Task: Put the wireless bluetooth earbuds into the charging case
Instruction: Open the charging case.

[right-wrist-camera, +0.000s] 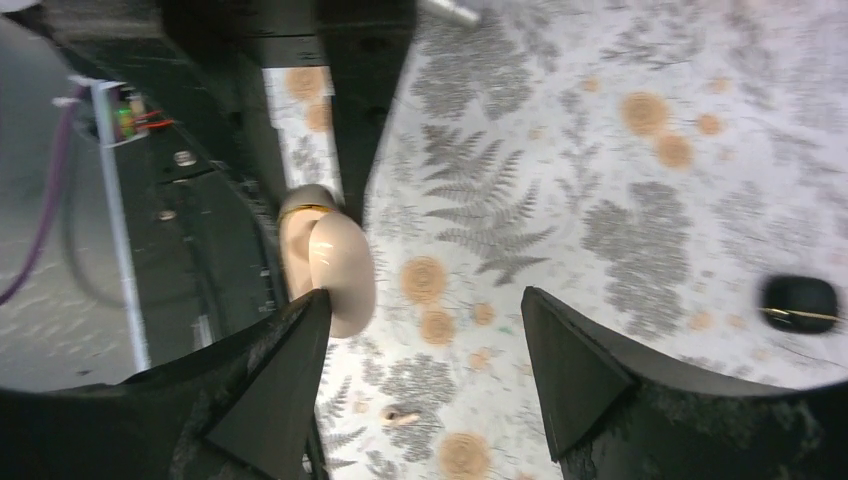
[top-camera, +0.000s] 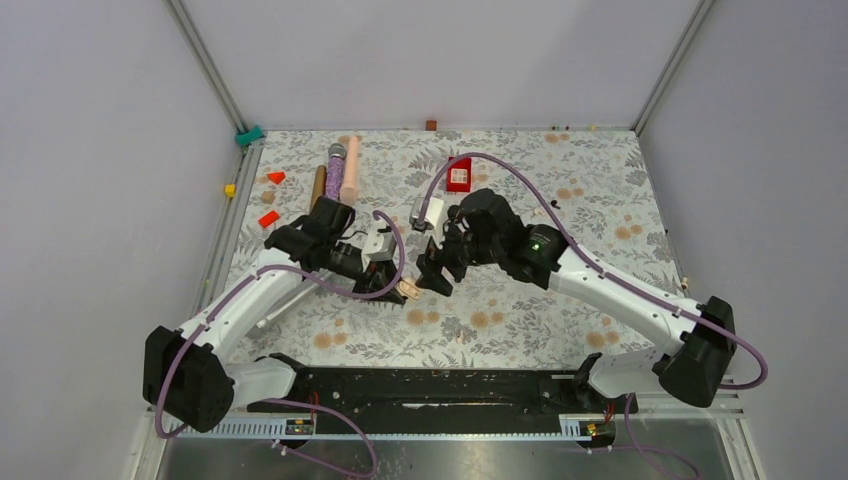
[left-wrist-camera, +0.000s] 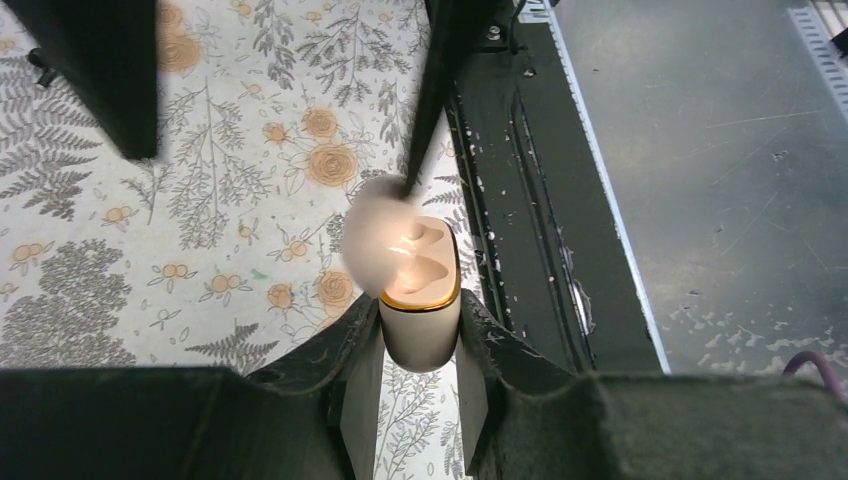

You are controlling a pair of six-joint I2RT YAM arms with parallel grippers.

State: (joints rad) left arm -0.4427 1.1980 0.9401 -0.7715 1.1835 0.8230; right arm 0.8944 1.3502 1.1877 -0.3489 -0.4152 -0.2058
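Note:
My left gripper [left-wrist-camera: 420,312] is shut on the base of a beige charging case [left-wrist-camera: 422,335] with a gold rim, held upright. The case lid [left-wrist-camera: 375,228] is swung open and blurred, and the two moulded pockets look empty. My right gripper [right-wrist-camera: 425,300] is open; its left fingertip [right-wrist-camera: 300,325] touches the lid [right-wrist-camera: 340,265]. In the top view both grippers, left [top-camera: 398,285] and right [top-camera: 437,272], meet at the case [top-camera: 410,291] at mid-table. One tiny whitish earbud [right-wrist-camera: 400,415] lies on the cloth below the right gripper. The other earbuds are out of view.
A black case [right-wrist-camera: 800,300] lies on the floral cloth to the right. A red box [top-camera: 459,175] sits behind the grippers. Pink [top-camera: 350,168], purple [top-camera: 335,165] and brown [top-camera: 318,185] cylinders and red blocks [top-camera: 268,218] lie at back left. A black rail [top-camera: 430,385] runs along the near edge.

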